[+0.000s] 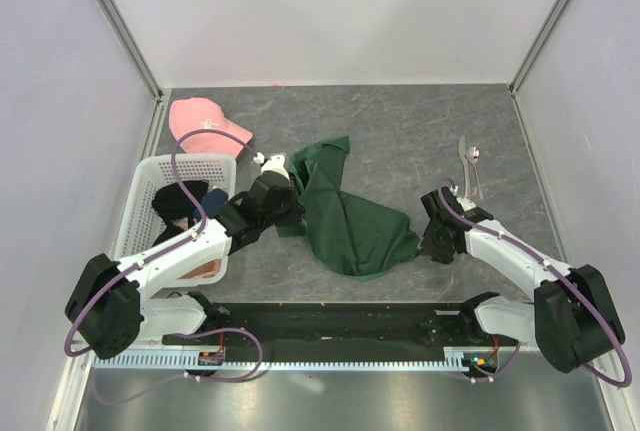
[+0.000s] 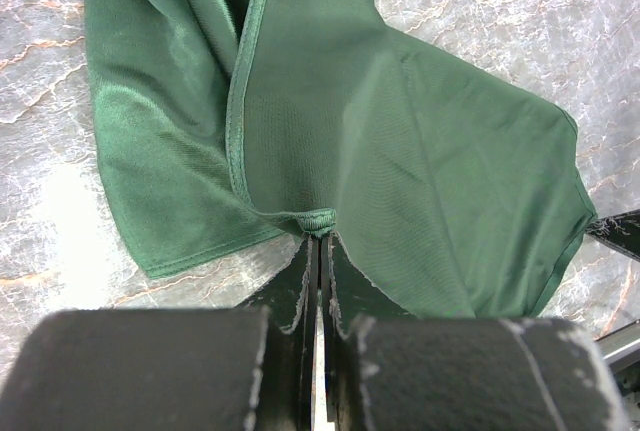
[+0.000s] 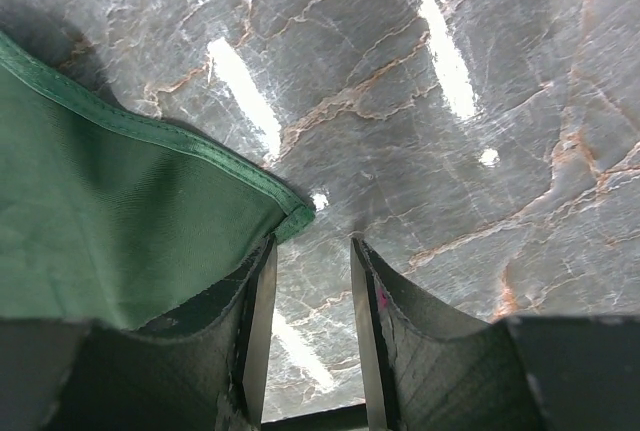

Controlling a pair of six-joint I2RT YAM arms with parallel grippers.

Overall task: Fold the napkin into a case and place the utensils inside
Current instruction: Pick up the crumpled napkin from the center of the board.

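A: Near edge first. The left gripper (image 2: 318, 241) — what are its fingers doing?

B: Pressed tight together, pinching a rolled bit of hem on the napkin (image 1: 350, 221). In the wrist view the cloth fans away from the pinch across the table (image 1: 420, 121).

A: And the right gripper (image 3: 312, 246)?

B: Its fingers are parted, with bare marbled tabletop showing in the gap and nothing between them. A hemmed corner of the napkin lies at the tip of one finger (image 3: 220, 341), at the mouth of the gap.

A: State of the cloth?

B: Dark green and rumpled, not lying flat. It sits mid-table between the two grippers. One flap runs up toward the far side, and the bulk is bunched lower and to the right. One layer laps over another along a hemmed edge.

A: Utensils?

B: The utensils (image 1: 470, 163) lie side by side on the table beyond the right gripper, well apart from the napkin, handles toward the near edge. One is a spoon (image 1: 476, 155). I cannot make out the head of the other.

A: Left side?

B: A white basket (image 1: 190, 158) sits beside the left arm with a black garment (image 1: 180, 201) in it. Farther back is a pink cap (image 1: 205, 123) — just past the basket's far rim.
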